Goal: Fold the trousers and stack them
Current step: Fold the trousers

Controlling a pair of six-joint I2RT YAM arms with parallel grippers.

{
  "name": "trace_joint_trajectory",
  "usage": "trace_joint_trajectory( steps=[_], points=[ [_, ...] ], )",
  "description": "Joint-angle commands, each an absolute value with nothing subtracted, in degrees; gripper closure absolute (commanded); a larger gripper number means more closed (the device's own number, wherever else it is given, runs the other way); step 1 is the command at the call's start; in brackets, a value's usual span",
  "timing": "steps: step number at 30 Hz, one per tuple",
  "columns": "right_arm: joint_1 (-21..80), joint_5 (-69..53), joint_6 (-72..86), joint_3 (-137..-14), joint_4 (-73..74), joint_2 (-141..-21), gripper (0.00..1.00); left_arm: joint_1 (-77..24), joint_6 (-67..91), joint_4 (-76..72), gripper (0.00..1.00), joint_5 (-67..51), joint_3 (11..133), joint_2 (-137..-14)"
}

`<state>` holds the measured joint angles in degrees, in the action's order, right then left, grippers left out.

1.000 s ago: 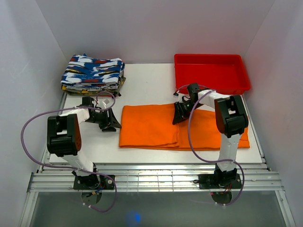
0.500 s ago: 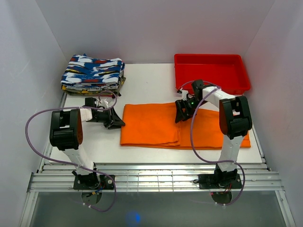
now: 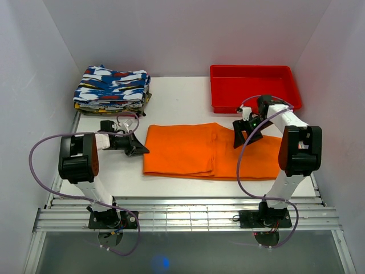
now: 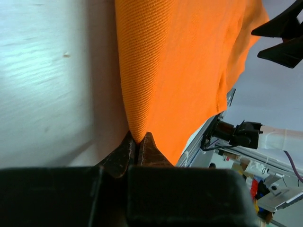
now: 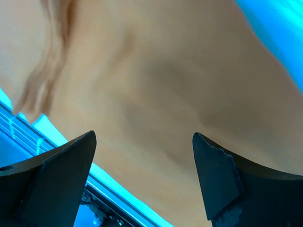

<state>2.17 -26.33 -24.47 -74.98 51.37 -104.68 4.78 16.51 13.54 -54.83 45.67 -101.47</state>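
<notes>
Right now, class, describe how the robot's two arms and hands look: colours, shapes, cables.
The left arm and right arm match: white links, chunky black joint housings, black bases. A thin purple cable loops loosely along each. The left hand and right hand are black, each with two wedge-shaped fingers tapering to a tip.

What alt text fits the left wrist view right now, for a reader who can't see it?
The left arm's jaws, shut at bottom centre, pinch the edge of the orange trousers, which spread up and right over the white table. The right arm's black jaws show at the top right corner, open.
</notes>
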Motion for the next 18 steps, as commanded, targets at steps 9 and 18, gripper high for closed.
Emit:
trace_joint_trajectory(
  steps=[9,18],
  points=[
    [-8.87,-21.45,-34.71,-74.88,60.47,-99.14,0.12,23.11,-5.95,40.85,1.00,-55.29,55.98,-86.94],
    [-12.65,-23.02,-34.98,-75.41,62.67,-98.09,0.12,26.46,-13.80,57.82,1.00,-56.77,71.35,-79.54]
  ],
)
